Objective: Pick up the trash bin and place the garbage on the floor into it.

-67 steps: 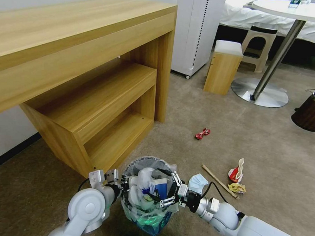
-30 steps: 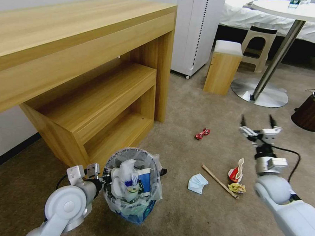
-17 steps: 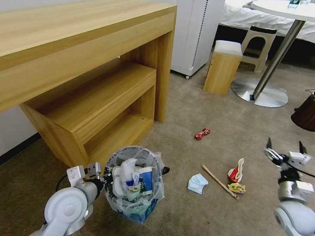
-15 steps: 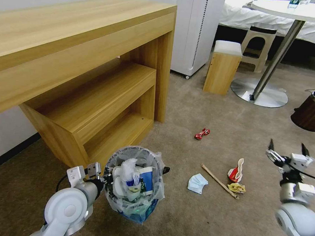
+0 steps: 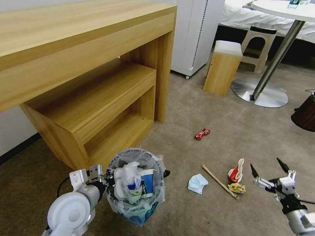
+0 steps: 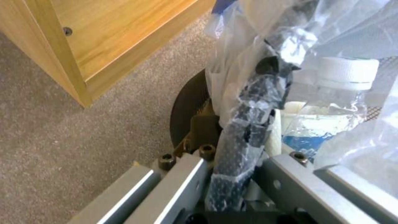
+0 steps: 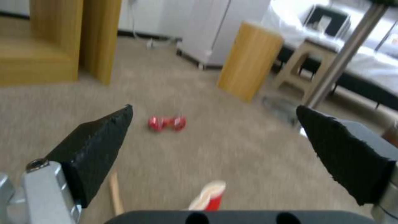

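Observation:
The trash bin (image 5: 135, 201), a dark wire basket lined with a clear bag, stands low beside the desk and is full of cups, tissue and a bottle (image 6: 331, 102). My left gripper (image 5: 103, 178) is shut on its plastic-wrapped rim (image 6: 248, 124). On the beige floor (image 5: 194, 218) lies garbage: a red wrapper (image 5: 202, 133), a pale blue folded face mask (image 5: 197, 183), a wooden stick (image 5: 219, 181), a red paper cup (image 5: 236, 171) and a yellow wrapper (image 5: 237, 187). My right gripper (image 5: 266, 164) hangs open and empty, to the right of the cup. Its wrist view shows the wrapper (image 7: 166, 123) and cup (image 7: 209, 196) ahead.
A wooden desk with shelves (image 5: 96, 76) stands close on the left. Farther back are a white cabinet (image 5: 197, 28), a wooden stool (image 5: 223, 67) and a round table's metal base (image 5: 259, 91). A brown wood-grain bin (image 5: 311, 112) sits at the right edge.
My right gripper left the bin's rim and swung far right, staying open. The bin shifted left with my left gripper still holding it.

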You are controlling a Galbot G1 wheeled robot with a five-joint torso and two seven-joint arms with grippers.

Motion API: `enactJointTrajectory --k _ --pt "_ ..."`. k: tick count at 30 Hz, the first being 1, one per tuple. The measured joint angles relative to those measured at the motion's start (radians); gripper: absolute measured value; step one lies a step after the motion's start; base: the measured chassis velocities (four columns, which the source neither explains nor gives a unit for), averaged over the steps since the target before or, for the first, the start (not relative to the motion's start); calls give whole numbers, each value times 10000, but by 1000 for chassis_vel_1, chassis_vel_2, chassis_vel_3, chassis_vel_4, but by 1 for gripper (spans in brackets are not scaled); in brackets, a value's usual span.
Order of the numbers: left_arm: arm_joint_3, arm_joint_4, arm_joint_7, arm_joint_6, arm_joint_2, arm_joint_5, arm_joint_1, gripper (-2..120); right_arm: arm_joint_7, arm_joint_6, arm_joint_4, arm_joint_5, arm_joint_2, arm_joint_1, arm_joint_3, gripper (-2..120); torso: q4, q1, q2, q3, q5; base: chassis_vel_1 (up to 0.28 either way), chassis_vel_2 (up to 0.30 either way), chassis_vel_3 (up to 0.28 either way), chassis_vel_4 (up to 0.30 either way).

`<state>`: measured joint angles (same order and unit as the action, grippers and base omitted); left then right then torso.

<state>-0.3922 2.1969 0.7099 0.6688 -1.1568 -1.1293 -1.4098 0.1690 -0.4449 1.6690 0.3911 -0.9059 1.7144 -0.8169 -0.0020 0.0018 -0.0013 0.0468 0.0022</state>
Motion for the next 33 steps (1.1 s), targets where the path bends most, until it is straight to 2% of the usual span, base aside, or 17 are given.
enactJointTrajectory --k 5,11,17,23,33 --pt "15 -12 -86 -16 -23 116 -16 0 -799 56 -308 -258 -42 152 129 100 1 0 0 0 1 0 0 0 0" --pt "51 -116 -184 -22 -14 257 -70 0 -1830 -553 -534 -629 -282 -202 592 100 1 0 0 0 0 0 0 0 0" --pt "43 -222 -237 -28 -19 284 -114 0 -2098 -1388 -694 -1386 -462 -694 983 100 3 0 0 0 -1 0 0 0 0" --pt "4 -377 -256 -55 -3 288 -127 0 -2621 -2253 -1280 -2737 -807 -1124 1489 100 2 0 0 0 -1 0 0 0 0" --pt "-28 -419 -237 -63 40 256 -180 0 -3587 -2590 -1661 -3355 -1062 -1552 2028 100 3 0 0 1 1 0 0 0 0"
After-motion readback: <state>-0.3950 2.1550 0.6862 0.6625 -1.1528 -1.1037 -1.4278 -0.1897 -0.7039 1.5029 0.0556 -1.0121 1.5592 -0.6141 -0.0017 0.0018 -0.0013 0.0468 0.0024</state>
